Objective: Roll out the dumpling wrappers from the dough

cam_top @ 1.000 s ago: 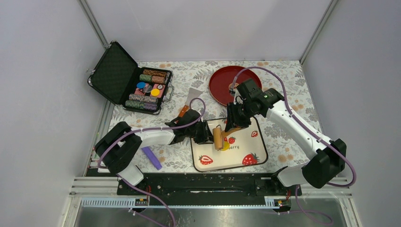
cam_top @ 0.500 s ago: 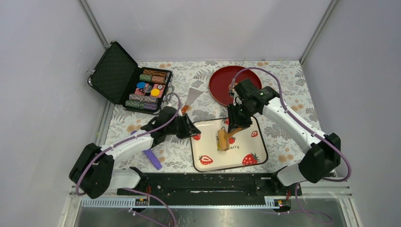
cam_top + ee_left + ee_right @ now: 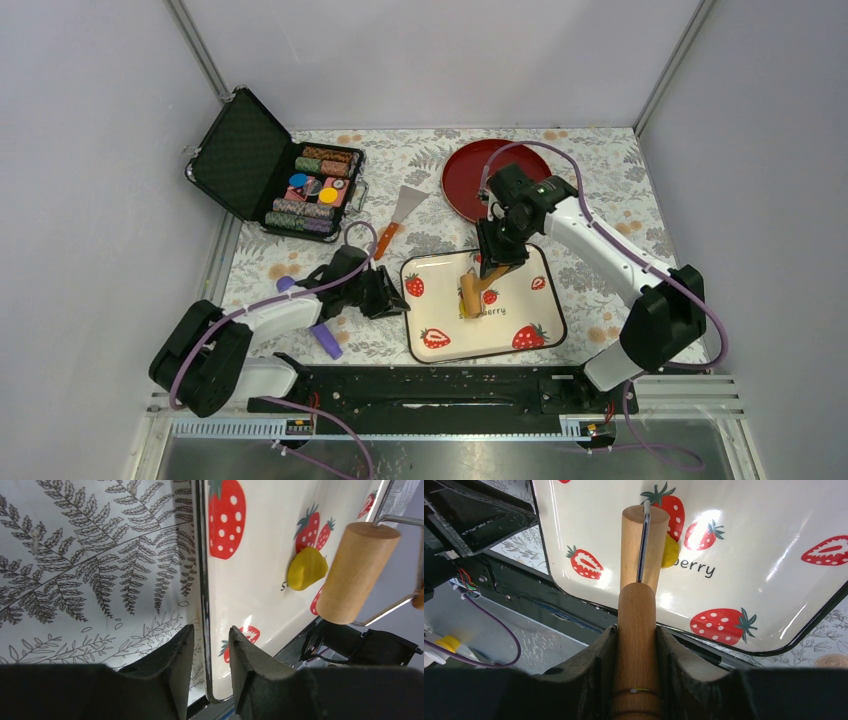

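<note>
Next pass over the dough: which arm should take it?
Right. The right gripper is shut on the rolling pin, whose roller is held above the dough on the tray. The left gripper is off the tray's edge, holding nothing.

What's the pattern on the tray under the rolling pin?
Cream with red strawberries and a dark rim; the right wrist view shows the tray best.
</note>
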